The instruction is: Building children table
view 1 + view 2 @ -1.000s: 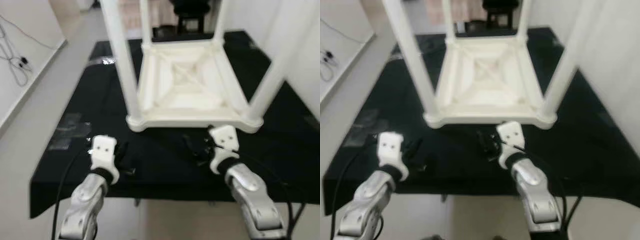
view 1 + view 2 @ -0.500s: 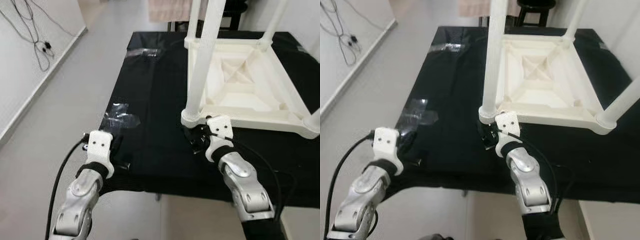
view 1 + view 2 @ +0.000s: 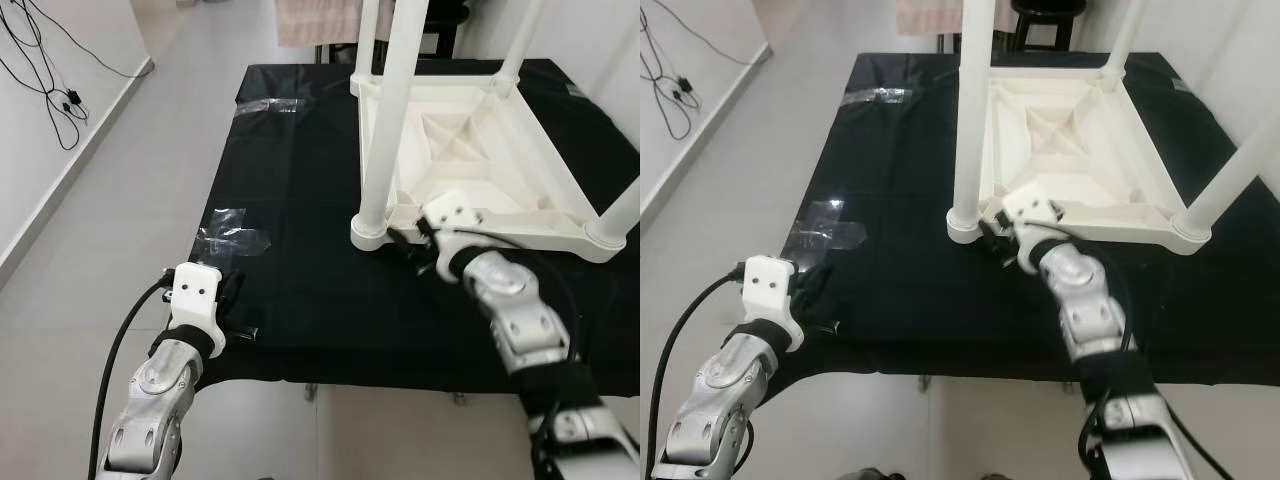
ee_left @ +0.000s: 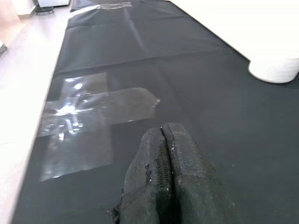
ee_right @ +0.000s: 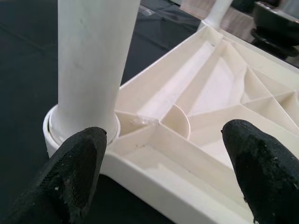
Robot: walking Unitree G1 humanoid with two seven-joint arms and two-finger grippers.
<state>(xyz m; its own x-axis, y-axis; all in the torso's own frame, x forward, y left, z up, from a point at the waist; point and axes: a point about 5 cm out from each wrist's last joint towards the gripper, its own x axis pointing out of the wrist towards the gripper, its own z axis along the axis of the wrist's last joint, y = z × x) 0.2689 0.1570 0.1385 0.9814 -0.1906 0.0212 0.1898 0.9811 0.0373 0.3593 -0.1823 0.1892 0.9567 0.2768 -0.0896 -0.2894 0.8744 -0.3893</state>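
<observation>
A white plastic children's table [image 3: 470,140] lies upside down on a black-covered worktop [image 3: 300,200], its legs pointing up. My right gripper [image 3: 412,243] reaches to the table's near-left corner, just beside the base of the near-left leg [image 3: 385,110]. In the right wrist view the right gripper [image 5: 166,149] is open, one fingertip [image 5: 79,158] by the leg's socket and the other over the ribbed underside, holding nothing. My left gripper [image 4: 163,135] is shut and empty, low over the worktop's near-left edge [image 3: 232,305].
Clear tape patches [image 3: 235,232] lie on the black cover near the left gripper, with another strip [image 3: 268,103] farther back. Cables [image 3: 50,70] hang against the wall on the left. A dark stool [image 3: 1045,10] stands behind the worktop.
The camera has shifted. My right arm has stretched forward, bringing its gripper from below the table's corner up to the rim beside the leg. The left arm has stayed put.
</observation>
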